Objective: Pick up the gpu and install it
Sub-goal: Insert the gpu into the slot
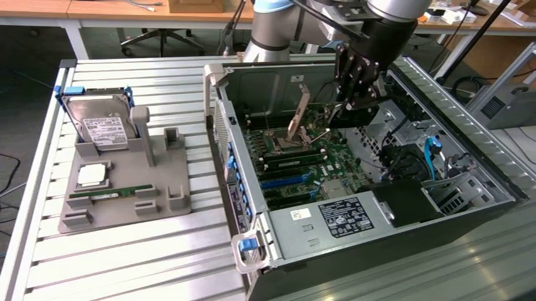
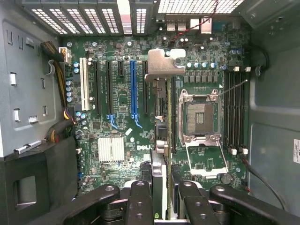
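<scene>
The gpu (image 1: 298, 113) hangs inside the open computer case (image 1: 251, 244), and my gripper (image 1: 337, 118) is shut on it. It shows as a thin brownish card, tilted, just above the motherboard. In the wrist view the gpu (image 2: 161, 70) is edge-on: it runs away from my gripper (image 2: 161, 187) and ends in its silver bracket near the case's rear wall. The card floats over the strip between the expansion slots (image 2: 133, 89) and the empty CPU socket (image 2: 200, 117). I cannot tell whether its lower edge touches a slot.
On the slatted table at the exterior view's left, a grey fixture (image 1: 163, 200) holds a silver hard drive (image 1: 100, 125), a CPU (image 1: 92, 175) and a green RAM stick (image 1: 109, 193). The power supply (image 1: 343, 216), drive cage and cables (image 1: 431, 157) crowd the case.
</scene>
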Tool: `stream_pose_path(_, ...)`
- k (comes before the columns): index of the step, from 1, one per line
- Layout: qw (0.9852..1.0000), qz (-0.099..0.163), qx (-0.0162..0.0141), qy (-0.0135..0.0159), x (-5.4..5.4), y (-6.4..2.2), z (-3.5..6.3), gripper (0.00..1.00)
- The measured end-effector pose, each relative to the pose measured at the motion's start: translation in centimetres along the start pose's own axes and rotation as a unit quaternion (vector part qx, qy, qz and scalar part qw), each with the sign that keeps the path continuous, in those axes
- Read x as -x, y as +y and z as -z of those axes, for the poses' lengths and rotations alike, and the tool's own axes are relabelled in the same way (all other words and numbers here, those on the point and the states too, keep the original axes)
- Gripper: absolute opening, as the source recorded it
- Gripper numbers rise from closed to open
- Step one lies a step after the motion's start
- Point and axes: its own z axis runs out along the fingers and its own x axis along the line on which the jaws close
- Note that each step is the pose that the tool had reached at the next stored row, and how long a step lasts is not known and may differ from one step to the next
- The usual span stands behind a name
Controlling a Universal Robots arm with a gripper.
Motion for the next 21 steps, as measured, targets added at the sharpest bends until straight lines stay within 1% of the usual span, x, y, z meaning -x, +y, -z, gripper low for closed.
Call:
stream_pose_path(6,1.0000,0.000,0.0000,0.0002,-0.04,0.05,-0.10,0.27)
stream_pose_path(21,1.0000,0.000,0.0000,0.0025,-0.41,0.19,-0.39,0.27)
